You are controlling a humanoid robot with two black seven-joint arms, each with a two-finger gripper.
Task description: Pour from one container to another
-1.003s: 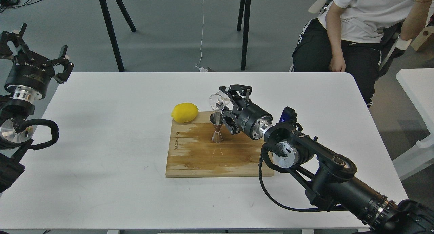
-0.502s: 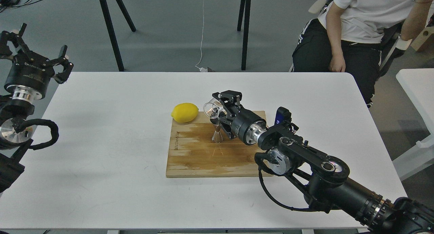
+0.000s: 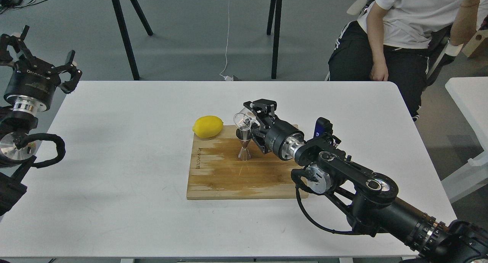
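The steel hourglass jigger point(image 3: 244, 145) stands upright near the back middle of the wooden cutting board point(image 3: 228, 179). Just above its mouth my right gripper point(image 3: 253, 119) is shut on the clear glass cup point(image 3: 243, 119), which is tipped on its side with its open mouth facing left and down toward the jigger. My left gripper point(image 3: 40, 61) stands open far off, beyond the table's left edge, with nothing between its fingers.
A yellow lemon point(image 3: 207, 126) lies at the board's back left corner. The white table point(image 3: 114, 160) carries the board. A seated person point(image 3: 400, 34) is behind the table's far right corner. Black table legs point(image 3: 126, 34) stand beyond the far edge.
My right gripper with the tilted cup dipped left and lower half a second ago, then came back slightly right and up over the jigger. The left arm stayed put.
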